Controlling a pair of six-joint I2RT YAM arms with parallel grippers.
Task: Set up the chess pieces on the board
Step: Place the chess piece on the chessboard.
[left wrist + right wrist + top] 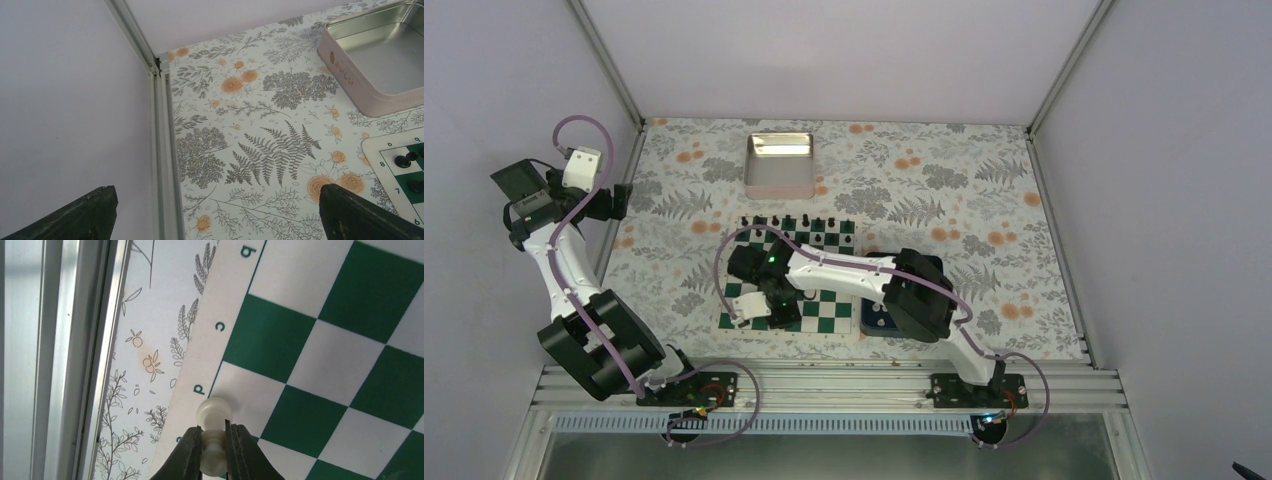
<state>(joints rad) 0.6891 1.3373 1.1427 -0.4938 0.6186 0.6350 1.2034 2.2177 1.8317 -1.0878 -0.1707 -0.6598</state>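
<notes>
The right end effector (pixel 214 440) is clenching a small cream plastic chess piece (pixel 215 412) over the near edge of the flat green-and-white chessboard (pixel 320 365). Lowering it upright and square-centred before releasing seems best. The left end effector (pixel 220 215) is hanging released at the tabletop (pixel 260 100)'s left edge.

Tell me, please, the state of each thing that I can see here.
left gripper: jaws wide open, empty.
right gripper: jaws shut on white piece.
white piece: held at its neck, over the board near edge.
black pieces: upright on far rows.
tin: open, empty.
</notes>
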